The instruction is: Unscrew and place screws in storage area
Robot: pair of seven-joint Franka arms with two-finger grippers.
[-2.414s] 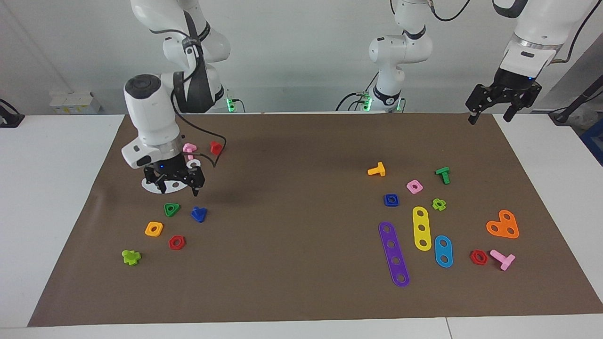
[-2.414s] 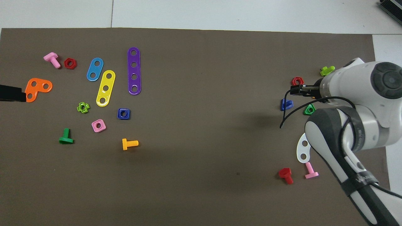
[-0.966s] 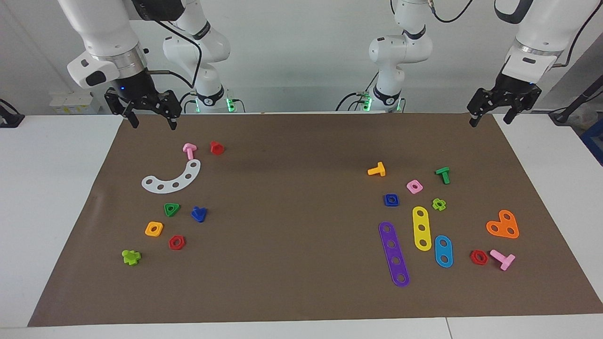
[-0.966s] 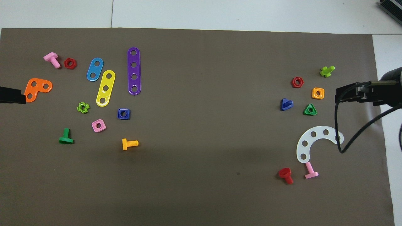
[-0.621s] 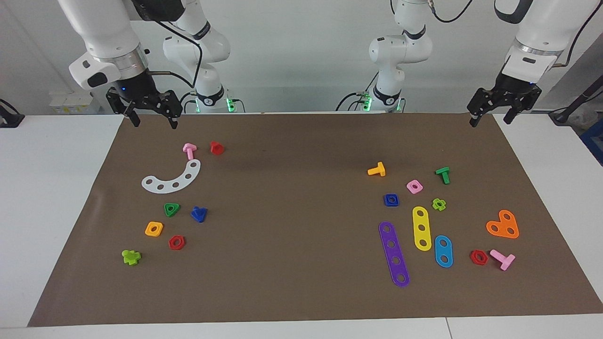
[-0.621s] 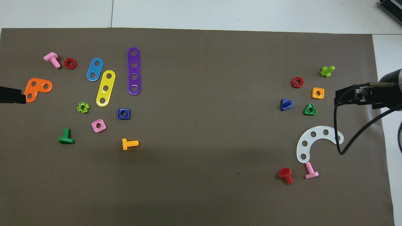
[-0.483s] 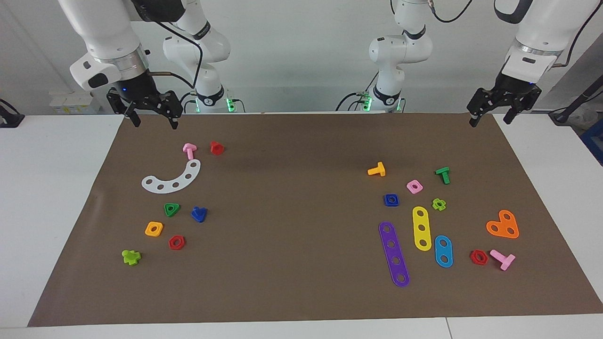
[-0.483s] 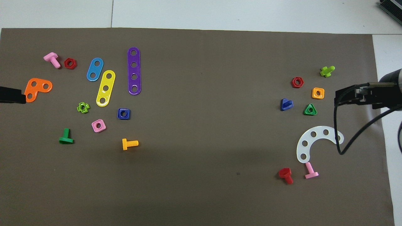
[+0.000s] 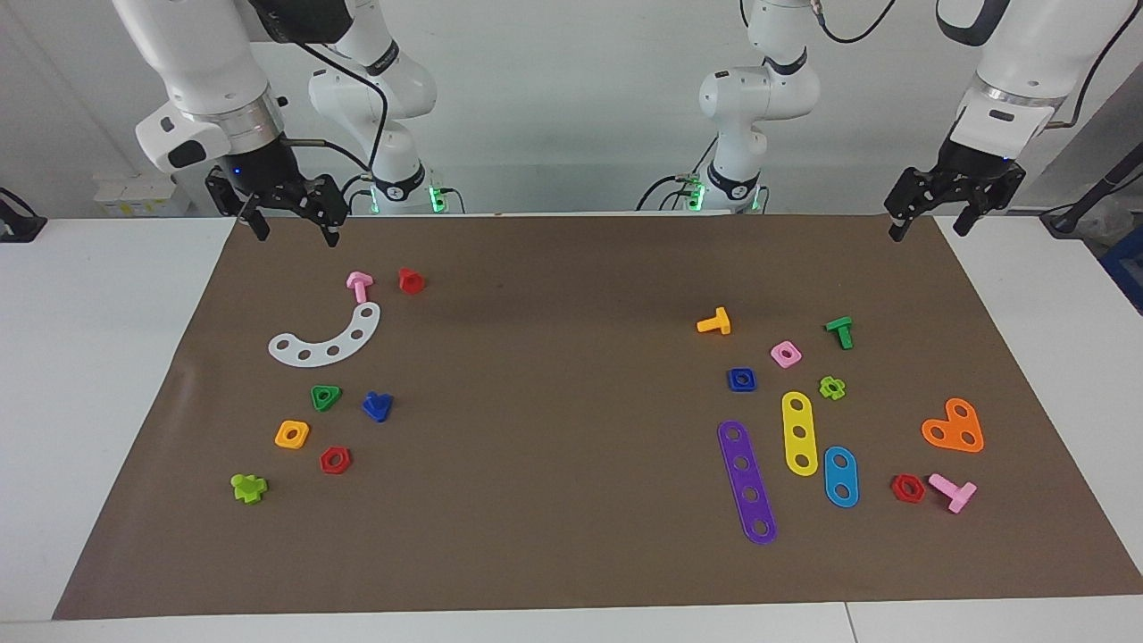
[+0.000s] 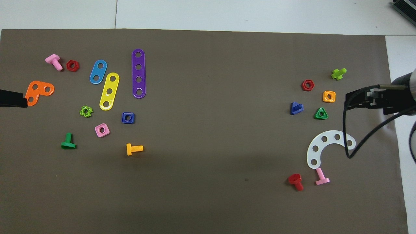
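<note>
a brown paper mat [image 9: 571, 536] covers a white table, with a pale wall past the arm bases. the dark-blue screw [image 9: 377, 406] lies loose on its side in the storage area [image 9: 295, 393], toward the right arm's end of the table. it sits just beside the green triangular nut [image 9: 325, 396], nearer to the robots than the red hexagon nut [image 9: 335, 460] and the orange square nut [image 9: 292, 434], and farther from them than the white arc strip [image 9: 326, 342]. a pink bolt [image 9: 359, 286] and a red bolt [image 9: 410, 280] lie nearer to the robots than the arc.

the right gripper [image 9: 289, 234] hangs raised over the mat's edge at the robots' end, fingers spread and empty, well apart from the screw. the left gripper [image 9: 925, 223] waits raised over the mat's corner at its own end, also spread and empty.

with the blue screw set down among the nuts and no claw holding anything, this placement looks done. i see no bolt threaded into a nut or strip at the other end: the yellow bolt [image 9: 714, 322], green bolt [image 9: 839, 331] and blue square nut [image 9: 741, 379] all lie separate. any further move would call for finding a joined pair first; otherwise the arms only need to park.
</note>
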